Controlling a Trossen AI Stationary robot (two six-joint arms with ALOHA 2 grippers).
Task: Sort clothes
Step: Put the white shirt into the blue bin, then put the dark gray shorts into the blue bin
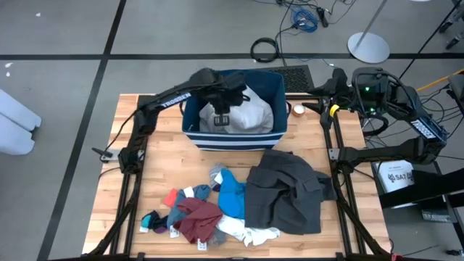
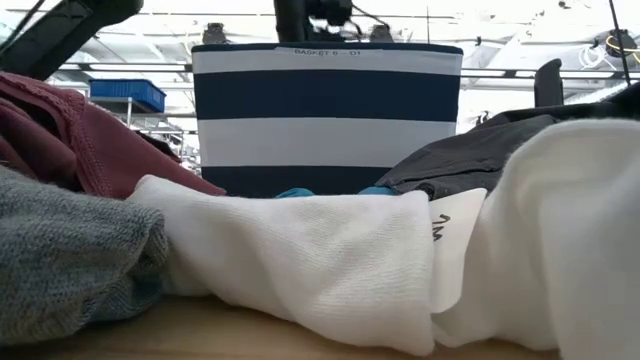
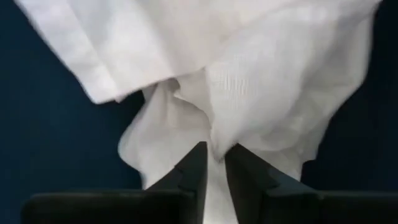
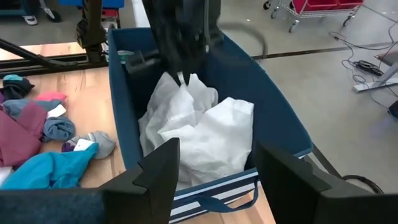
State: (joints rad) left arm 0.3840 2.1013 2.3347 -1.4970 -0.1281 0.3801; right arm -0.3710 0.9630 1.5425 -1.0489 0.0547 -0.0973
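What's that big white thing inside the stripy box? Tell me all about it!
It's a large white garment, soft and crumpled, of thin woven-looking cloth with folds and a hemmed edge. It lies bunched in a heap inside the navy bin, filling most of it. The left hand is right above it, with a fold between its narrowly parted fingers.

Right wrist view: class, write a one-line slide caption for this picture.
Left gripper lowers a white garment into the striped bin; more clothes wait on the table.

A wooden table is carrying a striped navy bin and, in front of it, a heap of mixed clothes lying directly on the boards
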